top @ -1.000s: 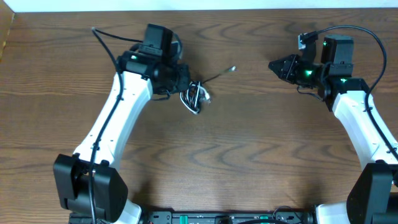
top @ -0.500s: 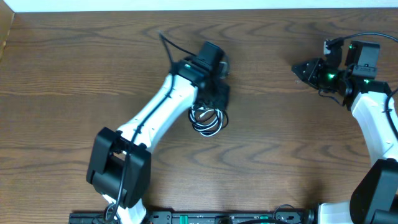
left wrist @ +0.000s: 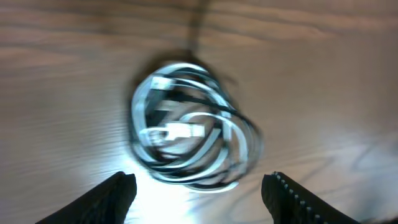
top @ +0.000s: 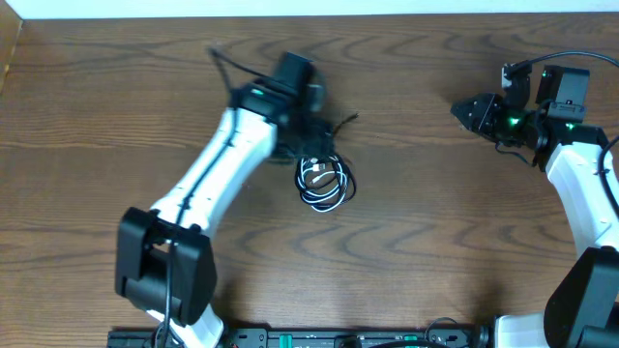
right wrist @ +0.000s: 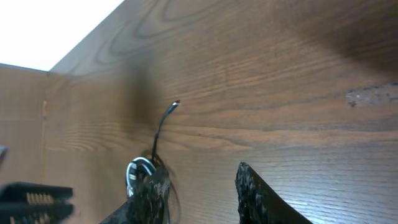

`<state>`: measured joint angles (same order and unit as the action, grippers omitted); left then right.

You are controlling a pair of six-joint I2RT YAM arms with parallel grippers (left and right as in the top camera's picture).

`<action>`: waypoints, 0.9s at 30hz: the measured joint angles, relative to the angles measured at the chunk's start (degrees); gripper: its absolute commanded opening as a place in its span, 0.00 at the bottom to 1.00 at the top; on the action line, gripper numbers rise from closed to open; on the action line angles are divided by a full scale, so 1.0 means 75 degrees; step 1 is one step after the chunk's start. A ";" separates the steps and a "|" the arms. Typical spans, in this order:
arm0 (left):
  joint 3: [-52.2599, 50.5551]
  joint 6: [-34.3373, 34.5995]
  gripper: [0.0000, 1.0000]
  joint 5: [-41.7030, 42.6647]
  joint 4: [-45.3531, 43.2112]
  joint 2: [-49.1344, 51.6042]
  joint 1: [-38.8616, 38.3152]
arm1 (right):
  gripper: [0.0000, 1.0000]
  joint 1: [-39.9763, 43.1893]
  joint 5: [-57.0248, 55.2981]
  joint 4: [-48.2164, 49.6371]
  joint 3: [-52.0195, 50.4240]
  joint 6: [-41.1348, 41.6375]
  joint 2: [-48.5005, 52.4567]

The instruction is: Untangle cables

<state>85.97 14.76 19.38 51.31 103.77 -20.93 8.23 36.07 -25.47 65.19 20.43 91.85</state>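
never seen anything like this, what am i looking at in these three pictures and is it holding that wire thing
This robot has a white left arm and right arm at a wooden table, each ending in a two-finger hand. The wide picture looks down from above. The other two come from cameras on the wrists, so the dark shapes at their bottom edges are the fingers. On the table lies one small coil of black and white cables wound together, with a black end sticking out. The left hand hovers at the coil, open, not gripping it. The right hand is off to the side, open, holding nothing.
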 measured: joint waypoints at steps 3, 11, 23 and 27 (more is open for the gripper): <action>-0.0023 0.0003 0.70 0.0175 0.0073 0.0006 0.0586 | 0.34 -0.0114 -0.0137 -0.0006 0.0000 -0.0082 0.0000; -0.0221 0.0003 0.64 0.0408 -0.0149 0.0431 0.0959 | 0.35 -0.0379 -0.0388 -0.0009 0.0000 -0.0326 0.0000; -0.0277 -0.0329 0.63 0.0440 -0.0388 0.1958 0.0874 | 0.37 -0.0379 -0.0560 -0.0055 0.0000 -0.0475 0.0000; -0.0277 -0.0513 0.62 0.0463 -0.0428 0.2127 0.0854 | 0.38 -0.0382 -0.0595 -0.0058 0.0000 -0.0487 0.0000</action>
<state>83.90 10.92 22.85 48.10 119.72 -14.52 5.37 31.62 -25.91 65.19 16.78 91.85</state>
